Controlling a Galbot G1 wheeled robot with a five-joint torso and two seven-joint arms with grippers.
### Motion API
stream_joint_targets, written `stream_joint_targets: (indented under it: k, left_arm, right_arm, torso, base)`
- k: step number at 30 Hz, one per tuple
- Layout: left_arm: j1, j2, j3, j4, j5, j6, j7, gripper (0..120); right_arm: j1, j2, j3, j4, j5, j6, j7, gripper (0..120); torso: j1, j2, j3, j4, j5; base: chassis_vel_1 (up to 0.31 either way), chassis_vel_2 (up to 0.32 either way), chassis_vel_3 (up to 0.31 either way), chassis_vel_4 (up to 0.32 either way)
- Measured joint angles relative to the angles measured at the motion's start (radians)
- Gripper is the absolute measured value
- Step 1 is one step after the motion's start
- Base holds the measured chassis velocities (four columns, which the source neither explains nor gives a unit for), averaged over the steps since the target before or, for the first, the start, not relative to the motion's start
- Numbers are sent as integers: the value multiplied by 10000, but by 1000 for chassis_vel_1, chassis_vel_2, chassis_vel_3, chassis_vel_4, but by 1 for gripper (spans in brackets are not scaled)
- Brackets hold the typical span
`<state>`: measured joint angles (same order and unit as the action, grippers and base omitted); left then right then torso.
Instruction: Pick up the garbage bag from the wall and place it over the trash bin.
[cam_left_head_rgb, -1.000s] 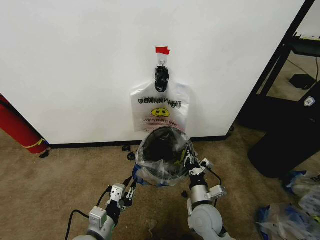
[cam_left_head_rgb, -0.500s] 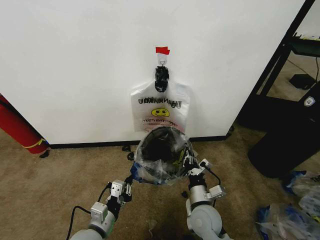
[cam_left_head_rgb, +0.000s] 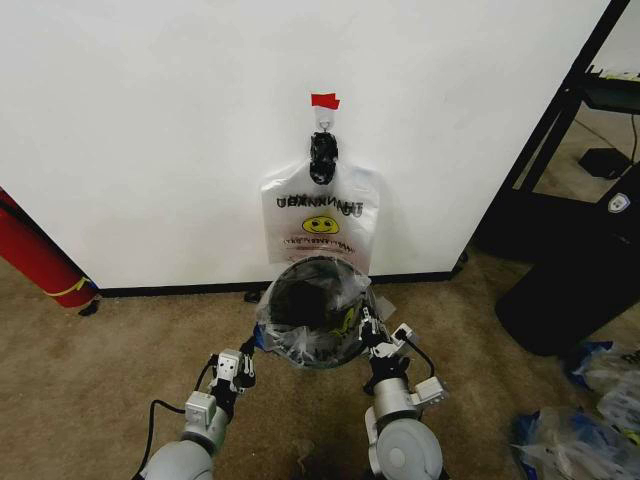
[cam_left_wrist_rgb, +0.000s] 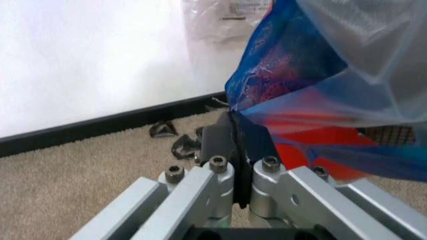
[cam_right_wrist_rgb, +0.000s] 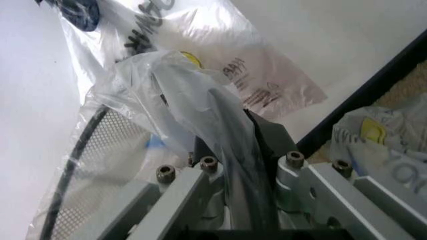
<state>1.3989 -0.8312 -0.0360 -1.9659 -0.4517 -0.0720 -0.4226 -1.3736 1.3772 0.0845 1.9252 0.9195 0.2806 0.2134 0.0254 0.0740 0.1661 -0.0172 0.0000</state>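
Both grippers pinch the garbage bag (cam_left_head_rgb: 312, 322), stretched over the trash bin (cam_left_head_rgb: 300, 300) below the wall: left gripper (cam_left_head_rgb: 243, 358) clamps its blue edge, right gripper (cam_left_head_rgb: 366, 327) its clear edge

Open carpet (cam_left_head_rgb: 120, 360) left of the trash bin (cam_left_head_rgb: 305, 305). Blocked behind by wall (cam_left_head_rgb: 150, 130) and hanging smiley bag (cam_left_head_rgb: 320, 222); red cylinder (cam_left_head_rgb: 35, 255) far left, big black cylinder (cam_left_head_rgb: 570, 290) right.
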Motion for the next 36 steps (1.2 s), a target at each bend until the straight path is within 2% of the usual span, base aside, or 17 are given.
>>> stream_joint_targets:
  k: [10,18,23,25,28,30,33,36]
  left_arm:
    - [8,-228,406,54,430,-55,259,0]
    - [-145,-381,437,527,679,-80,280,0]
    - [-196,-438,360,688,780,-391,44,1]
    - [-184,-438,321,661,781,-424,32,4]
    - [-3,-329,132,464,936,-638,136,19]
    - [217,-157,-36,370,1111,-833,468,28]
    - [443,30,-155,358,1325,-1011,780,33]
    - [940,409,-347,446,1800,-1464,1503,48]
  right_arm:
    - [45,165,-140,-78,546,183,-490,0]
    - [-3,146,-149,-24,786,279,-920,0]
    - [-25,134,-174,3,824,270,-979,0]
    - [-29,129,-181,-7,820,266,-990,0]
    - [-33,114,-189,-84,790,259,-1012,0]
    - [-3,106,-160,-131,788,256,-1000,0]
    - [52,104,-111,-195,792,255,-961,0]
    - [207,101,64,-343,936,217,-862,0]
  torso:
    - [0,0,0,1,0]
    - [0,0,0,1,0]
    - [0,0,0,0,-1]
    - [0,0,0,1,-1]
    - [0,0,0,0,-1]
    - [0,0,0,0,-1]
    - [0,0,0,2,0]
    - [0,0,0,1,-1]
  base:
    - [0,0,0,0]
    - [0,0,0,0]
    - [0,0,0,0]
    - [0,0,0,0]
    - [0,0,0,0]
    - [0,0,0,0]
    - [0,0,0,0]
    - [0,0,0,0]
